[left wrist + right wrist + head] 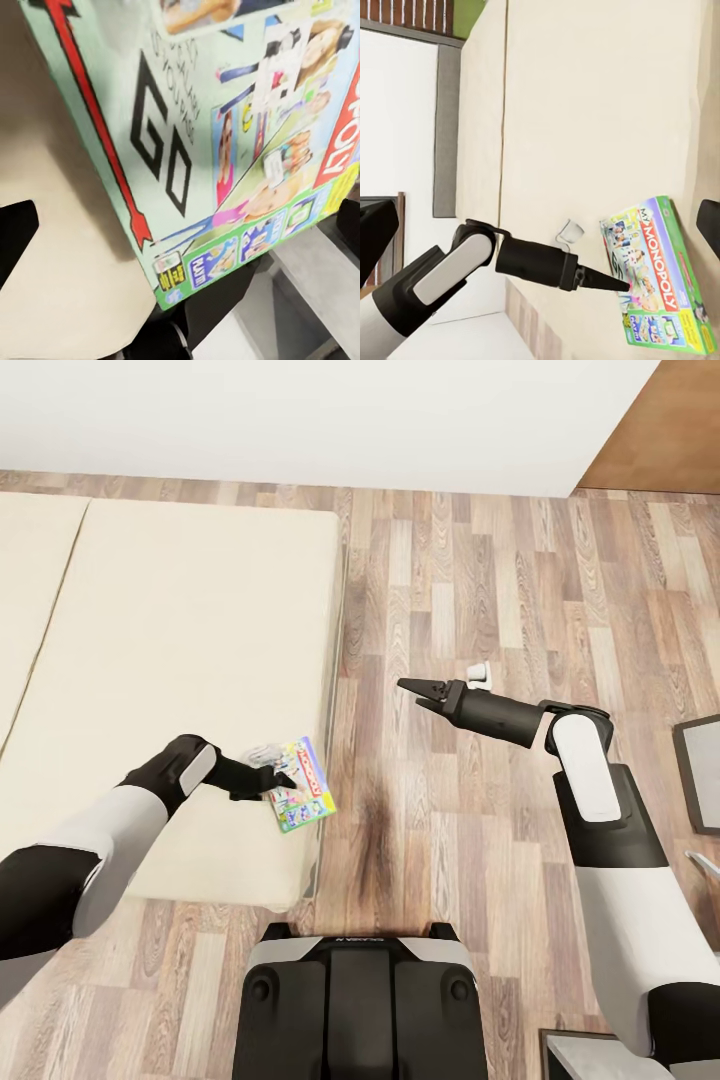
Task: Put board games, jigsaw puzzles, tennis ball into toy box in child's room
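Observation:
A Monopoly board game (303, 784) with a green rim lies on the near right corner of the cream bed (180, 660), one end jutting over the bed's edge. My left gripper (274, 788) is right at the game's left side, tip against it. From the left wrist, the game's cover (225, 142) looms close, and the dark fingers (16, 238) stand wide apart at the picture's sides, so the gripper is open. My right gripper (412, 693) hovers open over the wooden floor, right of the bed. From there I see the game (656, 277) and the left arm (536, 262).
Wooden floor (470, 590) runs between the bed and a white wall (300, 420). A dark-framed object (700, 770) sits at the right edge, and my base (360, 1000) is at the bottom. A second mattress section (30, 580) lies at the far left.

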Robot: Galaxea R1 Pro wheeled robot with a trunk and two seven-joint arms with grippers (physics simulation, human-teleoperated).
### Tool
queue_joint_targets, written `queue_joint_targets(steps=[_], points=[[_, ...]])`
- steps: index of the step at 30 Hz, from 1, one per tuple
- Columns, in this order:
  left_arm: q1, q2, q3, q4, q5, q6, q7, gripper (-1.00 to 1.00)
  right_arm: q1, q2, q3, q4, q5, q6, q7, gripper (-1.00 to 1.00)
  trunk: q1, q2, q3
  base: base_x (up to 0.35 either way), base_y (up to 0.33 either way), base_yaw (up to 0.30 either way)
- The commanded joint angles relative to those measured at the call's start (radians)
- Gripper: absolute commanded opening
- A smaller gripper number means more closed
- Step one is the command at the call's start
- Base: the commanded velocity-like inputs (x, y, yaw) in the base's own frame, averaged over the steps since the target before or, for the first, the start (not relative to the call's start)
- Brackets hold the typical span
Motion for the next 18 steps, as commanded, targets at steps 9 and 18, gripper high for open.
queue_joint_targets(steps=[9,18], points=[[0.0,0.042,-0.004,-0.002,0.002,0.002,-0.001,1.0,-0.001,-0.001,0.0,-0.002,0.012,0.002,0.01,1.0,0.0,-0.001,-0.001,0.0,0.0,0.0],[0.0,0.075,-0.004,-0.04,0.002,0.011,-0.002,1.0,-0.001,-0.002,0.0,0.0,0.012,0.002,0.009,1.0,0.0,-0.001,-0.001,0.0,0.0,0.0]])
